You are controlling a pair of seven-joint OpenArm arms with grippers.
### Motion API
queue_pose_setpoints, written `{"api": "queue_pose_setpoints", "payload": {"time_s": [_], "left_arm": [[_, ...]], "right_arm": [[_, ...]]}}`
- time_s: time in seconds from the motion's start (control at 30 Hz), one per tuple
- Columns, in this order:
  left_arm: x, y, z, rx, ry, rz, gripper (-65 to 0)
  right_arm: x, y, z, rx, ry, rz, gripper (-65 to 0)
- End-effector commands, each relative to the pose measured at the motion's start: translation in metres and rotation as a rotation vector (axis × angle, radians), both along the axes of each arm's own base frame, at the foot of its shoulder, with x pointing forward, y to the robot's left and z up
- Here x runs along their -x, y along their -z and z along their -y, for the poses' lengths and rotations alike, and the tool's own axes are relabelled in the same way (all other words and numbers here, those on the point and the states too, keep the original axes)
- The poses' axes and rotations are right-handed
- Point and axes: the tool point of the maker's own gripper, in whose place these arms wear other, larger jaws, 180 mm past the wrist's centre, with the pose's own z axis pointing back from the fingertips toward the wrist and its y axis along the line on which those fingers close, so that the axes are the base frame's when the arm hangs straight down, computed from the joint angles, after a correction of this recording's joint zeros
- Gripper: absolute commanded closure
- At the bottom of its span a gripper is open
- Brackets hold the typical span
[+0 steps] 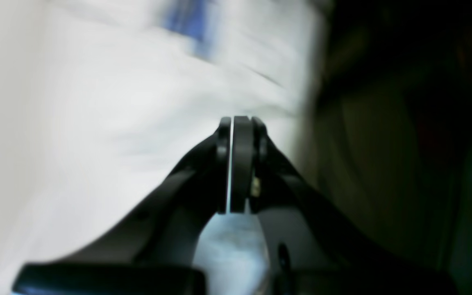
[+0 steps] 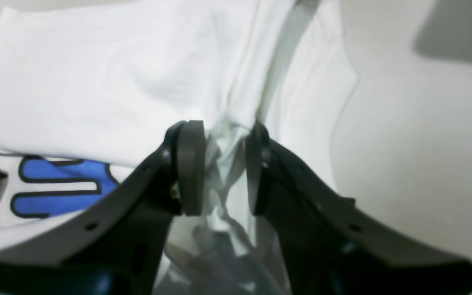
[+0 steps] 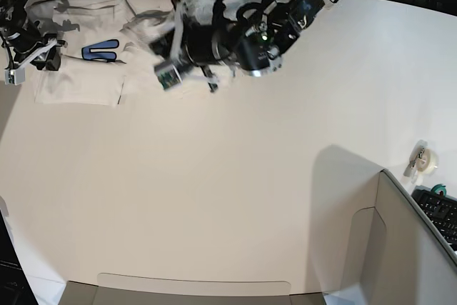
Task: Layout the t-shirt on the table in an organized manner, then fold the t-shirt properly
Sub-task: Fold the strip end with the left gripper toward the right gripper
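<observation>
On the white table (image 3: 235, 176), the t-shirt (image 3: 86, 76) below part-open right jaws, left jaws closed, dark surroundings.

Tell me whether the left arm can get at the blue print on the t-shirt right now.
Probably yes. The left gripper, shut, hangs over the t-shirt, and nothing lies between it and the blue print. The right gripper is part open over the cloth further along.

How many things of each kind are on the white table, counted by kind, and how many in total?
T-shirt: 1
Roll of tape: 1
Keyboard: 1, beside the grey panel, at the table's edge
Total: 3
</observation>
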Motion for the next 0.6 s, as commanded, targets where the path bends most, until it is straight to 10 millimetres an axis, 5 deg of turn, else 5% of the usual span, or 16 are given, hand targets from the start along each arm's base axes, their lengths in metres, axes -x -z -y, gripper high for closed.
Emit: {"api": "queue_pose_setpoints", "payload": {"time_s": [0.0, 0.27, 0.57], "left_arm": [[-0.009, -0.008, -0.005, 0.036, -0.053, 0.002, 0.0], [-0.026, 0.024, -0.041, -0.048, -0.197, -0.09, 0.0], [-0.001, 0.059, -0.021, -0.079, -0.141, -0.169, 0.0]], "right_arm": [[-0.008, -0.013, 0.005, 0.021, -0.012, 0.042, -17.5], [-0.008, -0.012, 0.004, 0.018, -0.011, 0.042, -17.5], [-0.008, -0.013, 0.004, 0.019, -0.013, 0.042, -17.5]]}}
